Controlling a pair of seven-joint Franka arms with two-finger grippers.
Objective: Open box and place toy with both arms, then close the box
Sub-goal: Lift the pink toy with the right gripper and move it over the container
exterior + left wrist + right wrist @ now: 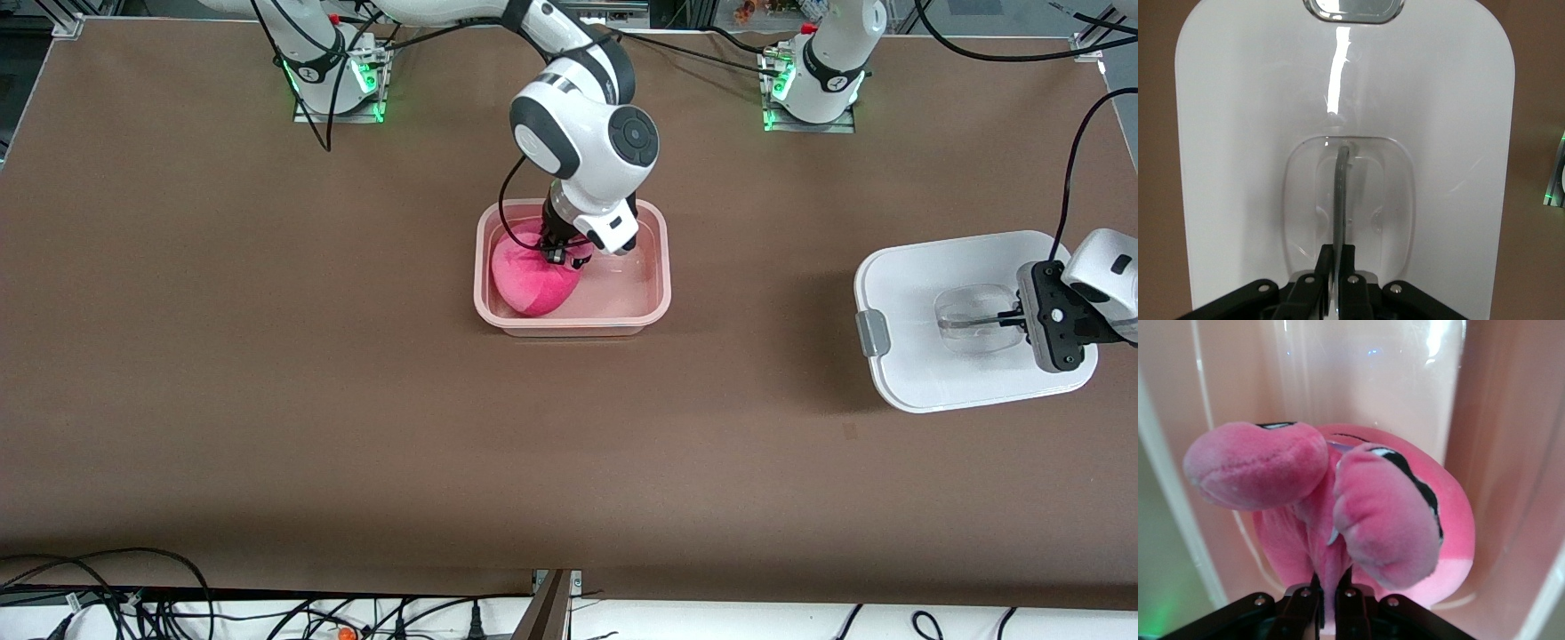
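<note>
Holding, item one: toy [533,276] pinched in my right hand [564,253], lowered inside the box [662,267] for release. Item two: lid [925,267] held above the worktop [267,356], my left hand [1013,317] clamped on its handle [969,318], ready for closing.

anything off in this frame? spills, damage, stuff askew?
Nothing stands out. The toy sits inside the open tub, pinched by the right gripper. The lid is held in the air over the left arm's end of the table, the left gripper shut on its handle. No spills or damage visible.
</note>
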